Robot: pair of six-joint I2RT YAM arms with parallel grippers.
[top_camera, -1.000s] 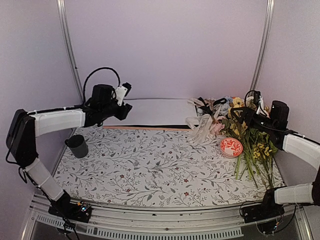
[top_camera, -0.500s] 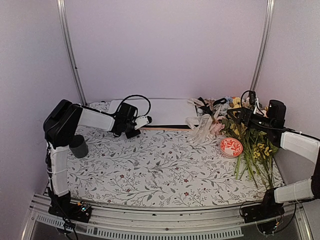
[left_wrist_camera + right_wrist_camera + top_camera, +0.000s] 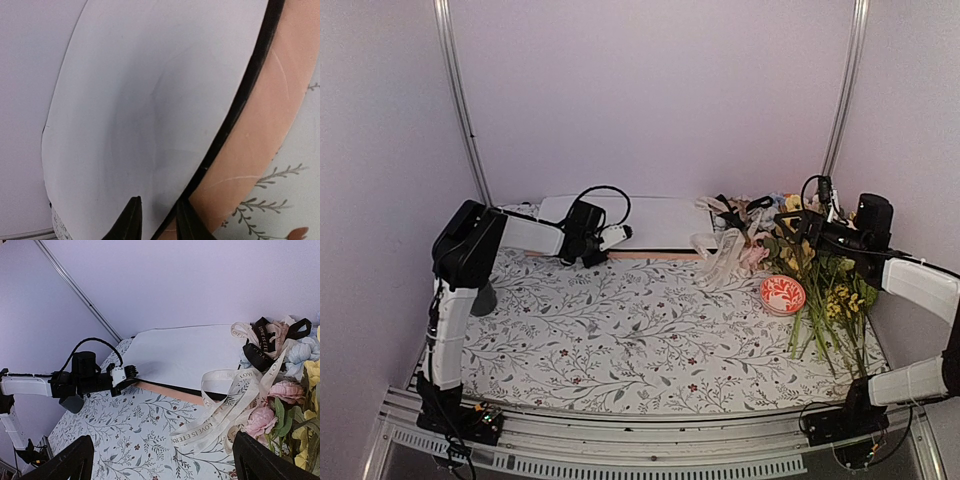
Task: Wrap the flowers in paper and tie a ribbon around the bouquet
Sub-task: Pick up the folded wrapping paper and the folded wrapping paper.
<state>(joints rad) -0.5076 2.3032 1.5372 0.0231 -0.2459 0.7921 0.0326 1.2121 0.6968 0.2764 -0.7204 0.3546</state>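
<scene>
My left gripper (image 3: 159,222) sits at the near edge of the paper (image 3: 140,100), along the tabletop's (image 3: 620,330) far edge. Its jaws are narrowly apart; I cannot tell whether they pinch. My right gripper (image 3: 160,445), jaws spread wide, hovers beside the flowers (image 3: 282,390) in the far right corner.

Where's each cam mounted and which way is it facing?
Top external: high behind the arm bases, looking down across the table; both arms show.
Left wrist: behind the left gripper, aimed close at the paper's edge; its two fingertips at the bottom.
Right wrist: behind the right gripper, facing left across the table; its spread fingers in the bottom corners.
Shared: top external and right wrist both show the left arm, paper and ribbon.
</scene>
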